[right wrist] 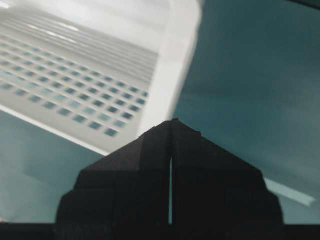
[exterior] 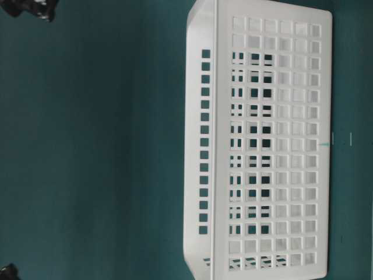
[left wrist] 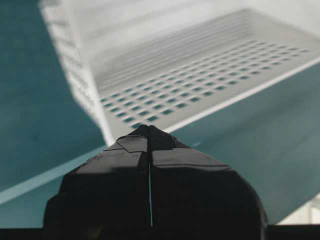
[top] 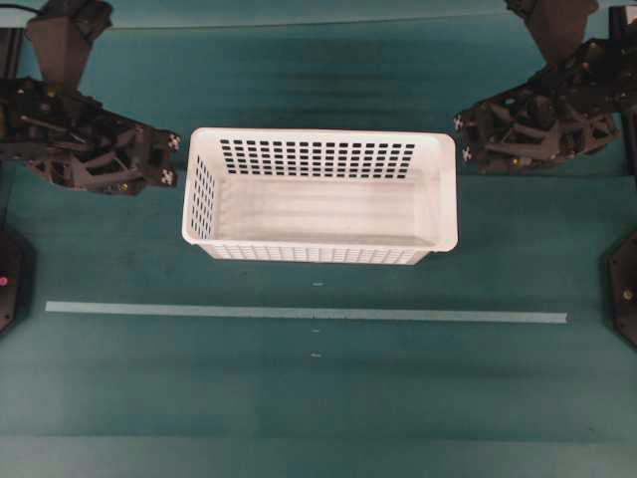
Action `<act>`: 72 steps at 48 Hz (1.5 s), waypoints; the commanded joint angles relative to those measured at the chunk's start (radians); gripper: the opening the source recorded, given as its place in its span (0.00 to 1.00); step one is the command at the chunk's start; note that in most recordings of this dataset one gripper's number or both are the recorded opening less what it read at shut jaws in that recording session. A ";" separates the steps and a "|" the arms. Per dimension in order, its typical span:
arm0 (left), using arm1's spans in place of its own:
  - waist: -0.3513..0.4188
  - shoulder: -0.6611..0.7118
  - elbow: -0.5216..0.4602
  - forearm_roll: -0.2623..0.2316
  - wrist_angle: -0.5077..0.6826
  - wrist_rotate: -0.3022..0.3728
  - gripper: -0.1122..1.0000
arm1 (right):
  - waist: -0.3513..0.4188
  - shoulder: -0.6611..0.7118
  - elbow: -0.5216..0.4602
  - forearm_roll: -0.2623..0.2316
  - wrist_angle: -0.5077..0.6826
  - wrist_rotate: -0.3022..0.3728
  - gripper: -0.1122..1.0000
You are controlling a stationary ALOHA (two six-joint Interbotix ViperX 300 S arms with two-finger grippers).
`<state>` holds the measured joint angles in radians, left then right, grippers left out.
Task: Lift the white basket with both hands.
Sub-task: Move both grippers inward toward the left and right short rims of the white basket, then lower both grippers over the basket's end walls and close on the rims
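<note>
The white basket (top: 320, 196) stands upright in the middle of the green table, empty, its perforated walls and solid floor in plain sight. It also fills the right of the table-level view as the basket (exterior: 262, 146). My left gripper (top: 167, 159) hangs just off the basket's left end, shut, holding nothing. In the left wrist view the gripper (left wrist: 148, 129) points at the basket's near corner (left wrist: 107, 135). My right gripper (top: 461, 137) sits just off the basket's right rear corner, shut and empty. Its wrist view has the gripper (right wrist: 172, 122) close to the basket's rim (right wrist: 172, 70).
A pale tape line (top: 299, 313) runs across the table in front of the basket. Black arm bases (top: 624, 289) stand at the table's left and right edges.
</note>
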<state>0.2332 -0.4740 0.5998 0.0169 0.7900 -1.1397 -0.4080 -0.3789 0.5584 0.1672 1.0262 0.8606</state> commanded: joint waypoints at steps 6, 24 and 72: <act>0.003 0.000 -0.026 0.006 0.011 -0.003 0.05 | 0.003 0.003 -0.011 -0.005 0.034 0.017 0.12; 0.003 0.005 -0.017 0.006 0.012 -0.003 0.06 | 0.008 0.038 -0.011 0.021 0.005 0.015 0.34; 0.012 0.181 0.067 0.006 -0.183 -0.086 0.95 | 0.048 0.236 0.034 0.015 -0.221 0.183 0.97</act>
<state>0.2424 -0.3145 0.6719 0.0199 0.6274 -1.2134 -0.3697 -0.1657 0.5906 0.1841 0.8268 1.0416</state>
